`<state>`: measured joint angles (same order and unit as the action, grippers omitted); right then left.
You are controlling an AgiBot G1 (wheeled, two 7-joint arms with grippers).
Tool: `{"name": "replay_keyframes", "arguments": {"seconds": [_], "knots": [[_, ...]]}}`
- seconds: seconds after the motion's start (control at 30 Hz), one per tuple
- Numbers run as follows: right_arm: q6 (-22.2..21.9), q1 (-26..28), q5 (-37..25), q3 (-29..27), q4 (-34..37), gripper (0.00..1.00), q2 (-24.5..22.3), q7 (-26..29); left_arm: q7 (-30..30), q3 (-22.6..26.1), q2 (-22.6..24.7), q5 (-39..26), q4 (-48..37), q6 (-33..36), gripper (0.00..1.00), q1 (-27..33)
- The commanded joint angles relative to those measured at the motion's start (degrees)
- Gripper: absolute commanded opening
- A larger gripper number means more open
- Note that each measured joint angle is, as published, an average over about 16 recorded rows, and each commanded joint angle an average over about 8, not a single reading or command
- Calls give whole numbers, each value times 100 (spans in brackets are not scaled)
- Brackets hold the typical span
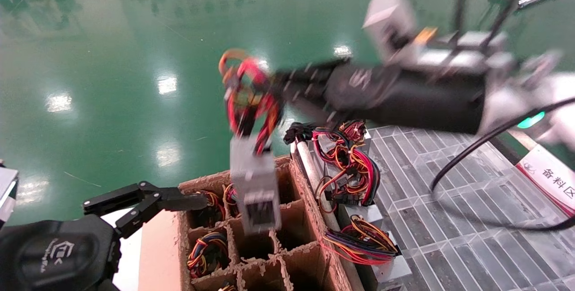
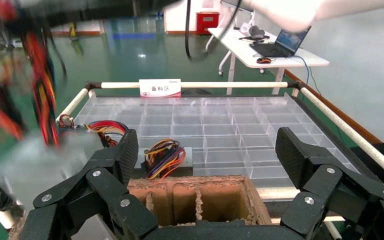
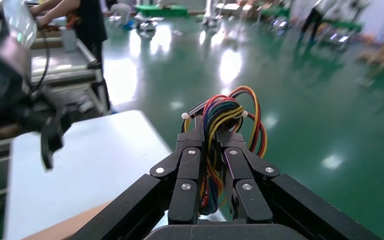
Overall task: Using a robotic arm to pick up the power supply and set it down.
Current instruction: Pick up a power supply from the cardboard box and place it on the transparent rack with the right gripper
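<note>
Transport underway: our right end effector (image 1: 269, 91) pinches the wire bundle (image 3: 225, 130), small silver-grey metal power supply (image 1: 254, 187) dangling above the brown cardboard divider box (image 1: 310, 219); next, we swing toward three o'clock's clear compartment tray (image 1: 449, 201). Left end effector (image 2: 205, 165) spread, idle.

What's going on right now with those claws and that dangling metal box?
Right gripper shut on wire bundle. Power supply hanging over cardboard crate. Left gripper open, low beside crate.

Cardboard divider box (image 1: 269, 255): near cells open above, power supply (image 1: 254, 192) hangs over the middle, left gripper (image 1: 148, 201) crowds its left rim, wired units (image 1: 355, 178) flank its right.
</note>
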<state>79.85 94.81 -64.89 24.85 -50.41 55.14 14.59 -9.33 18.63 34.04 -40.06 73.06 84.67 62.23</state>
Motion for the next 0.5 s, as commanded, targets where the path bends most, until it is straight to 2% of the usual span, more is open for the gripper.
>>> {"name": "replay_keyframes", "arguments": {"seconds": [0.03,0.33,0.5], "knots": [[52,219,113,-121,52,0,-99,-9,0,0,0,0,0,0,100,0],[727,1702,-486,38,1330,0,-569,-512,1,2,-1,1,0,-1,100,0],[954,2221,-867,222,2131,0,-791,-955,1,2,-1,2,0,-1,100,1]]}}
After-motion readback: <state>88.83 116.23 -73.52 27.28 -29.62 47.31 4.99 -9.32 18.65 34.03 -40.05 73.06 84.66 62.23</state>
